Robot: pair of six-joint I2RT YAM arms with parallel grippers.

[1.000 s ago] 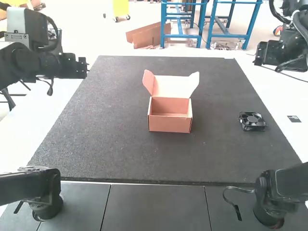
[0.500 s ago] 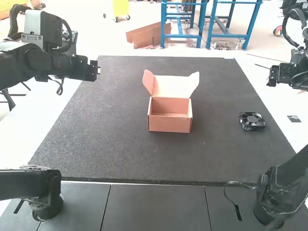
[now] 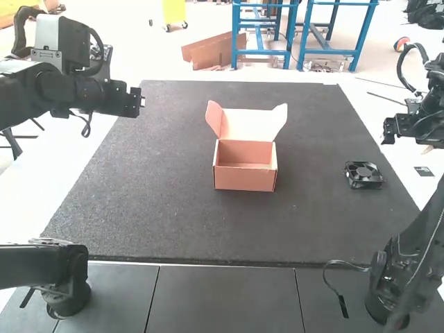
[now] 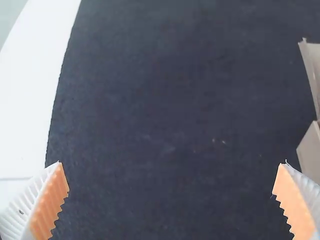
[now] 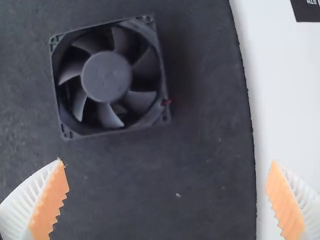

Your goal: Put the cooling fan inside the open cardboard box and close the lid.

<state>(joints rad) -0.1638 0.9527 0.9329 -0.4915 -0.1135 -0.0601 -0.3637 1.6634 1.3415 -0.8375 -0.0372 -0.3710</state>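
A box (image 3: 245, 175), lid up, and a fan (image 3: 364, 175) are set apart on the black mat (image 3: 139, 194); the left gripper (image 4: 170, 202) and right gripper (image 5: 165, 200) are spread wide.

The cardboard box (image 3: 245, 172) stands mid-mat with its top open; its lid (image 3: 253, 119) stands upright along the far edge and bars entry from that side. The cooling fan (image 3: 364, 175) lies flat to the right, well apart from the box, with bare mat (image 3: 152, 201) around it, apparently unobstructed.
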